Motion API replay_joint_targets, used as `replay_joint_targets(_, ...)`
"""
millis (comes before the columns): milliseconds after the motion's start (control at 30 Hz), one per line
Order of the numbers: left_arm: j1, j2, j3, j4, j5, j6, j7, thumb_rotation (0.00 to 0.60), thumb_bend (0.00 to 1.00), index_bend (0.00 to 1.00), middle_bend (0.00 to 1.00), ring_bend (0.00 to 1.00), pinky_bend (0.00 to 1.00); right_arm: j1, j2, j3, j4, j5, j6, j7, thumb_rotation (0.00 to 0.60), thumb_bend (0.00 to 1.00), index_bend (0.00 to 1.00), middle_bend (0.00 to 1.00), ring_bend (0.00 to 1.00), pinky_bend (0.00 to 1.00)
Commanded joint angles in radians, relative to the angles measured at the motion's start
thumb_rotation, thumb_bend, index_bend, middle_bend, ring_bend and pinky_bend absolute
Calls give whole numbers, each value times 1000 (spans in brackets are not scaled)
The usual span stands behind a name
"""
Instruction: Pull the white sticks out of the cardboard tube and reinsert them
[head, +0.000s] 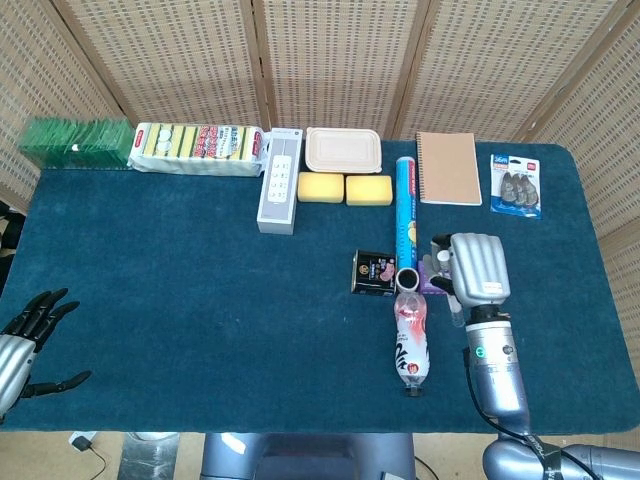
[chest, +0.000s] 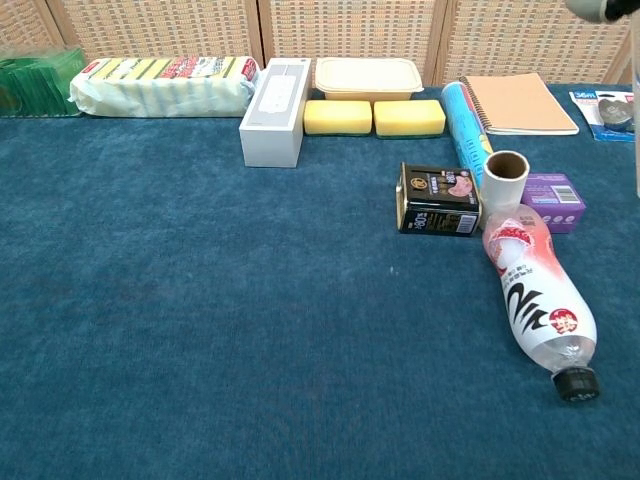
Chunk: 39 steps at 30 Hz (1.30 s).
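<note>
The cardboard tube (head: 407, 277) stands upright on the blue cloth, between a black box and a purple box. In the chest view the tube (chest: 505, 175) shows an open top with no stick in it. My right hand (head: 478, 268) hovers to the right of the tube, over the purple box, and holds a white stick whose lower end (head: 457, 316) pokes out below it. In the chest view only the hand's edge (chest: 600, 8) shows at the top right corner. My left hand (head: 25, 340) rests open at the table's near left edge.
A plastic bottle (chest: 535, 295) lies just in front of the tube. The black box (chest: 438, 199) and the purple box (chest: 553, 195) flank it, and a blue roll (chest: 463, 118) lies behind. A power strip (head: 279, 193), sponges (head: 345, 188) and a notebook (head: 448, 168) line the back.
</note>
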Motion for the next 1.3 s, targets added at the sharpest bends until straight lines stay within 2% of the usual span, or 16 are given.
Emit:
replay_joint_targets(33,-4,2,7,-1,10,-13,4,449,112,106,62,25,231,2,10,38,-39,-53,10,41,600,446,781,979,1000,1000)
replay_joint_targets(100,-2,5,12,-1,29,2,-3,452,111,107,62,24,231,10,-2,83,-62,-46,33,73,600,446,781,980,1000,1000)
replay_joint_targets(133,1,5,12,1,36,14,-8,452,112,106,62,24,231,11,-2,76,-59,-48,34,61,600,446,781,980,1000,1000)
replay_joint_targets(300,1,-2,5,9,13,4,-4,453,111,107,62,24,231,-10,-5,-108,37,-67,-49,-37,600,446,781,981,1000,1000)
replay_joint_targets(433,-2,-1,9,7,17,-4,-2,452,112,107,62,24,231,-29,2,-165,0,-183,-59,-13,600,446,781,980,1000,1000)
replay_joint_targets(467,-2,-1,8,6,17,-3,-1,451,112,107,62,24,231,-28,5,-159,-1,-200,-53,-12,600,446,781,980,1000,1000)
replay_joint_targets(567,-1,-2,6,3,19,4,2,453,112,106,62,24,231,-2,5,-61,13,-170,-19,-14,600,446,782,980,1000,1000)
replay_joint_targets(600,-1,-2,6,3,18,4,3,453,112,106,62,25,231,15,5,-2,14,-136,-2,-12,600,446,782,980,1000,1000)
replay_joint_targets(667,-1,-2,7,2,18,2,5,456,112,106,62,25,231,28,5,40,-10,-104,8,-14,600,446,783,980,1000,1000)
replay_joint_targets(733,0,-1,8,2,17,2,3,451,112,106,62,24,231,21,20,13,-79,-108,-9,-19,600,446,783,980,1000,1000)
replay_joint_targets(867,-1,-2,4,5,9,0,-1,451,111,107,62,25,231,9,56,-57,-104,-156,-40,-63,600,446,783,980,1000,1000)
replay_joint_targets(1033,-3,-3,8,4,16,-7,6,451,112,107,62,24,231,18,-3,38,-61,-111,39,-1,600,446,785,984,1000,1000)
replay_joint_targets(1167,-3,0,10,3,24,2,0,447,111,106,62,24,231,30,-13,-3,-120,-142,18,-40,600,447,785,985,1000,1000)
replay_joint_targets(1200,-2,-1,9,3,21,1,0,447,111,107,62,24,231,32,-14,7,-130,-146,26,-37,600,447,785,985,1000,1000)
replay_joint_targets(1267,-3,-4,4,4,10,-2,7,451,112,107,62,24,231,43,-46,78,-118,-131,79,-7,600,447,786,986,1000,1000)
replay_joint_targets(1300,-7,-4,8,3,14,-13,9,453,112,107,62,24,231,50,-72,19,-150,-123,41,-24,600,447,786,987,1000,1000)
